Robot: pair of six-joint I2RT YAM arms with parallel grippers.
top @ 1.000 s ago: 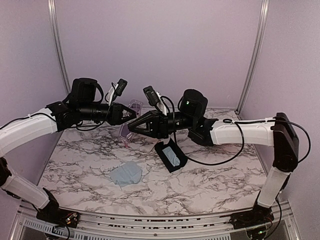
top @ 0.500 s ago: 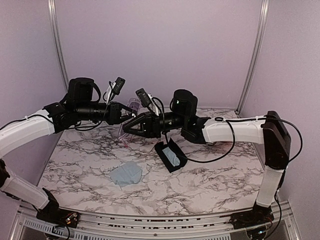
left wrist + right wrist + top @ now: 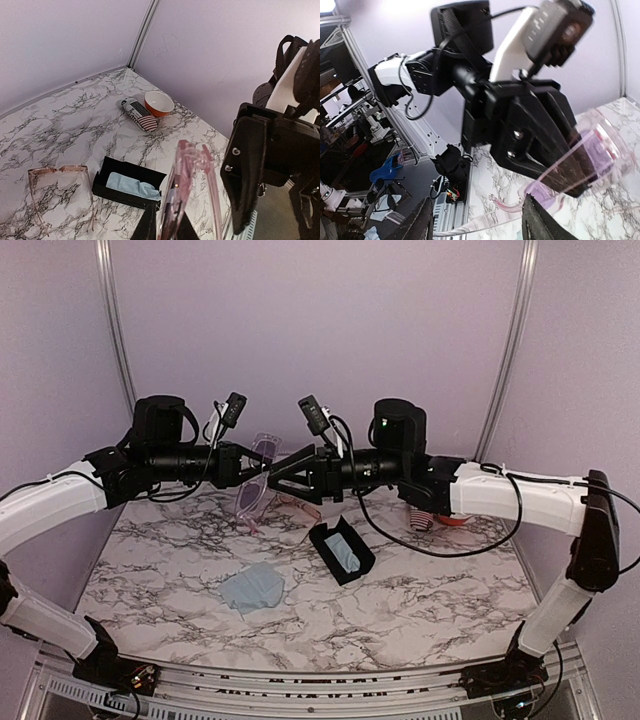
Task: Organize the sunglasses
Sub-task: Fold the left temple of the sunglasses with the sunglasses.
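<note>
1. Lilac glasses are midair, clenched in left gripper; right gripper is spread just beside.
2. Risk: a handover tug twists or drops the frame.
3. Wire pair lies by case.

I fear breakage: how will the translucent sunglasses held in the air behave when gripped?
The translucent sunglasses are probably light: the left gripper holds them aloft unaided. Their thin plastic arms likely flex. The smooth lenses may slip or scratch.

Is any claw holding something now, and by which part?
Left claw holds the lilac sunglasses by the front frame; right claw is open, empty.
</note>
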